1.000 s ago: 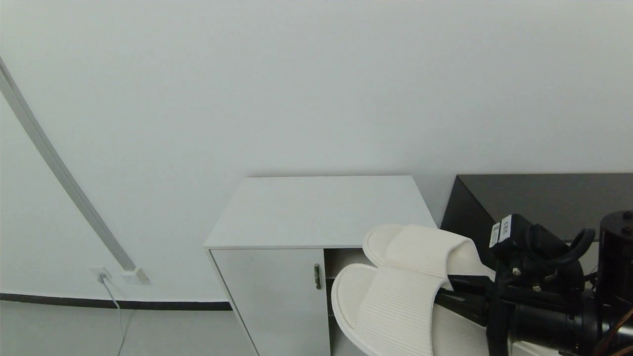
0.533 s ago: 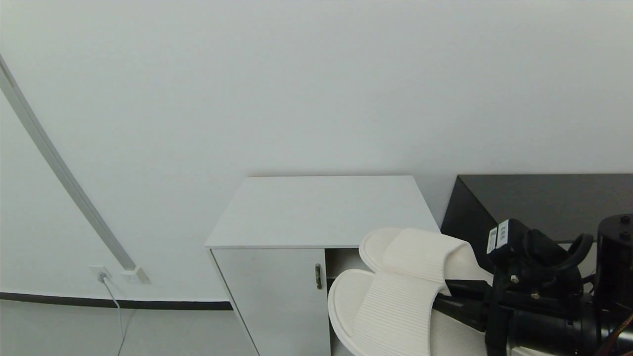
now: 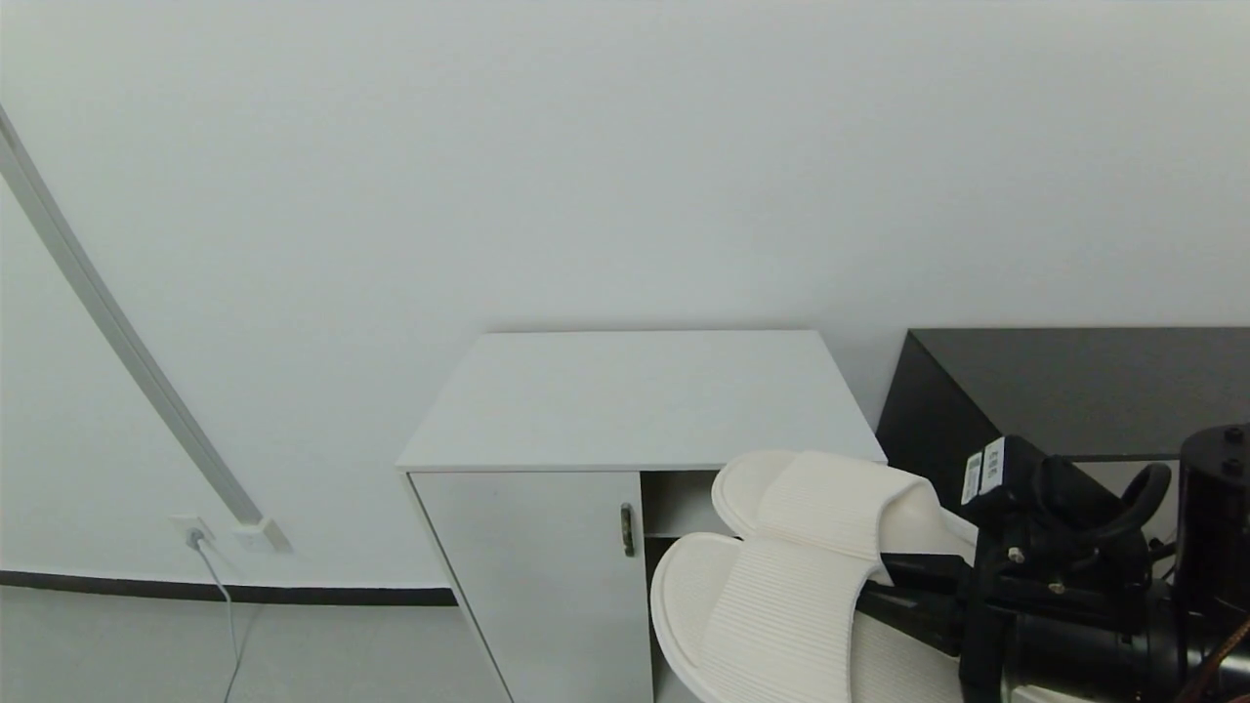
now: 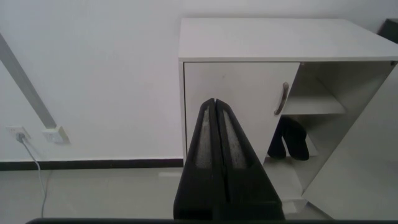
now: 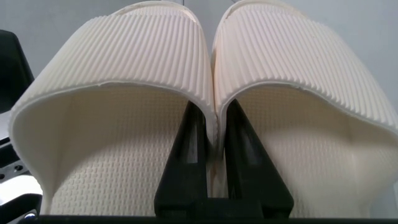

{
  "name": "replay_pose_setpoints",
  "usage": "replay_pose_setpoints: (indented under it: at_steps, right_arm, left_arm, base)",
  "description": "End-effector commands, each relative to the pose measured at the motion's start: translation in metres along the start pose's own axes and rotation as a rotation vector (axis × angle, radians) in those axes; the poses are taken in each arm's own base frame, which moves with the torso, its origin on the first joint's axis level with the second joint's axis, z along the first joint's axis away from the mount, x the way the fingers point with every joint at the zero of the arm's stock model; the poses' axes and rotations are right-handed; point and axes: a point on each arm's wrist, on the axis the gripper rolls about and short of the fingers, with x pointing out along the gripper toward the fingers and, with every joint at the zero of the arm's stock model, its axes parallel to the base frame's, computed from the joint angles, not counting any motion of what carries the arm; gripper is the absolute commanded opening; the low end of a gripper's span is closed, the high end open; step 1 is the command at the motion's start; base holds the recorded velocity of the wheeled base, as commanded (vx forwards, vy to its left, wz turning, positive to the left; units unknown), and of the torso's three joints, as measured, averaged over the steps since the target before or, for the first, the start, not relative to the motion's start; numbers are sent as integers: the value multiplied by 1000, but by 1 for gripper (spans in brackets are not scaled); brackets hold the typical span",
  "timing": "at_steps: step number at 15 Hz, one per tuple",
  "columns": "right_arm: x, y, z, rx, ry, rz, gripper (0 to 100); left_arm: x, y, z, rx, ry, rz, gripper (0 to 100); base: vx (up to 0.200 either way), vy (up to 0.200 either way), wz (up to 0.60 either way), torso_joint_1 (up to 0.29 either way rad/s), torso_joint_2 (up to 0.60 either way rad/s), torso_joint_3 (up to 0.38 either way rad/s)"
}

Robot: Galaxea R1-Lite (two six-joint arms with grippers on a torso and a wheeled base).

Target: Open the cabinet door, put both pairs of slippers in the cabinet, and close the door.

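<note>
A white cabinet (image 3: 625,400) stands against the wall, its right door swung open and its left door (image 3: 537,576) closed. A dark pair of slippers (image 4: 291,138) lies on the cabinet's lower shelf. My right gripper (image 5: 213,134) is shut on a cream pair of slippers (image 3: 791,576), pinching the inner straps of both together. It holds them well short of the open right compartment (image 3: 679,503). My left gripper (image 4: 215,106) is shut and empty, hanging some way in front of the closed left door (image 4: 233,106).
A black tabletop (image 3: 1074,386) stands right of the cabinet. The open right door (image 4: 367,162) juts toward me. A wall socket with a cable (image 3: 195,537) and a slanted conduit (image 3: 107,322) are on the wall to the left.
The head view has shifted slightly, so the cabinet sits a little higher in the picture. The cream slippers in my right gripper are held as before.
</note>
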Motion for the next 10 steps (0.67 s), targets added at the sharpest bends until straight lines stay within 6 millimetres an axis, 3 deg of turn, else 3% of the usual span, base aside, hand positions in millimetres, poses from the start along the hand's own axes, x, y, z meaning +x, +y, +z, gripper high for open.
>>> replay_pose_setpoints:
  at_steps: [1,10]
  right_arm:
    - [0,0,0,0,0,1,0]
    - [0,0,-1,0,3,1,0]
  left_arm:
    - [0,0,0,0,1,0,0]
    - [0,0,0,0,1,0,0]
  base:
    - [0,0,0,-168,344,188]
    - [0,0,0,-162,370,210]
